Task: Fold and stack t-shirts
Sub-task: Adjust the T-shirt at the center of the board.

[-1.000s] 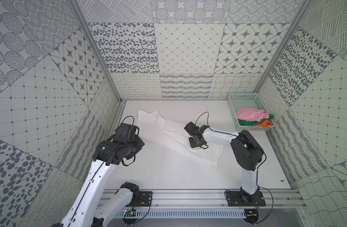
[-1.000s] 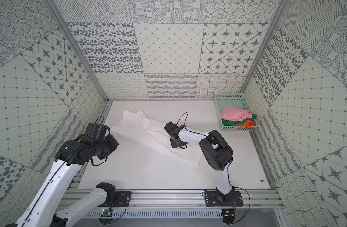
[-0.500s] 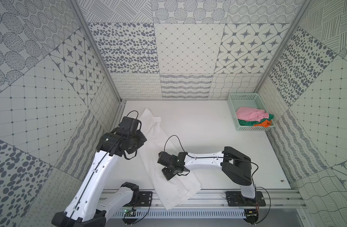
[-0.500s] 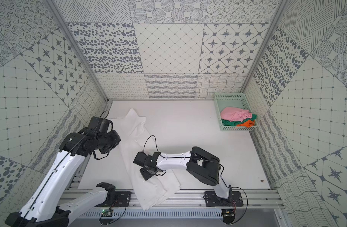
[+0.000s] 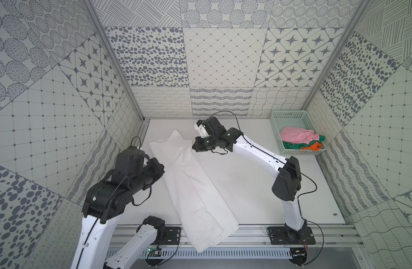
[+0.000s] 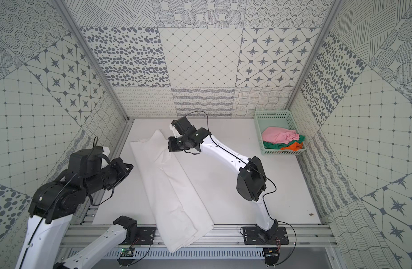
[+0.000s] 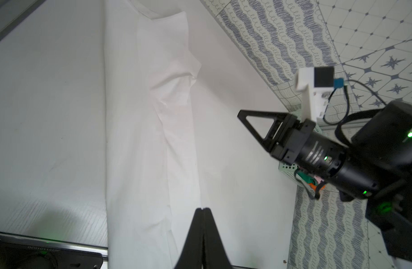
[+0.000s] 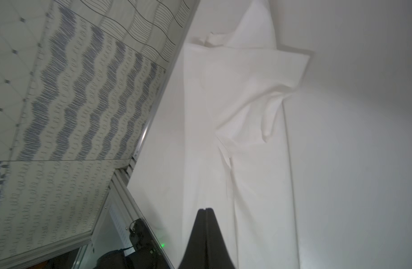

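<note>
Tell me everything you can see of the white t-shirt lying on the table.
The white cloth t-shirt looks thin and soft, folded lengthwise into a long narrow strip. It lies flat and slanted on the white table, sleeve end toward the back left corner, creased around the shoulder. Its near end hangs past the table's front edge onto the metal rail. No lettering shows. The left end effector and right end effector are shut and hold none of it.

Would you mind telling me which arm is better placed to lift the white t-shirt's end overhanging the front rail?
Left, probably: the left gripper hovers near the middle of the white t-shirt, nearer that end; the right gripper is at its far end. Both are shut.
</note>
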Robot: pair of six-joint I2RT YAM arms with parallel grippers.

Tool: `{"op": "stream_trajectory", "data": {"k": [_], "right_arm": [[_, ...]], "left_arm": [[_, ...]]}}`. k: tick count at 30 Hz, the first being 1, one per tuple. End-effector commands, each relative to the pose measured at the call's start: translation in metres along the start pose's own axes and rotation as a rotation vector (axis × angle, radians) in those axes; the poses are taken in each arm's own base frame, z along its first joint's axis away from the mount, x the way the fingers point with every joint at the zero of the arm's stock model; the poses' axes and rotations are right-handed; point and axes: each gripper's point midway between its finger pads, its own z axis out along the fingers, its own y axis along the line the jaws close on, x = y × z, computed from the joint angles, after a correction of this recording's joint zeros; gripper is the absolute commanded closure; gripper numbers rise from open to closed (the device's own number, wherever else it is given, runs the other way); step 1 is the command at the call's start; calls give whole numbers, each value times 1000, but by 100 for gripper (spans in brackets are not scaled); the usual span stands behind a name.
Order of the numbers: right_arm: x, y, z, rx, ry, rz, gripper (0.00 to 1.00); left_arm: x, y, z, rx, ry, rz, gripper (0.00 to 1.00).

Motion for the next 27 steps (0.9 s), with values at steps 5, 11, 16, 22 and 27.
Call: {"op": "stream_trajectory", "data": {"k": [5,11,16,22,27], "right_arm": [[34,-1,122,-296,251,189,100],[67,-42,172,-274,299,315,100],[106,-80,190,-182,362,337,100],[153,-150,179,132,433,268,100],[163,-211,138,339,442,228,100]], "left_arm": [[47,69,-50,-81,19,-197,100],[58,98,-61,-139,-13,-290,100],[59,106,-60,-196,-7,-295,100],[53,97,-53,-203,3,-276,100],[51,90,-45,-194,22,-245,100]]}}
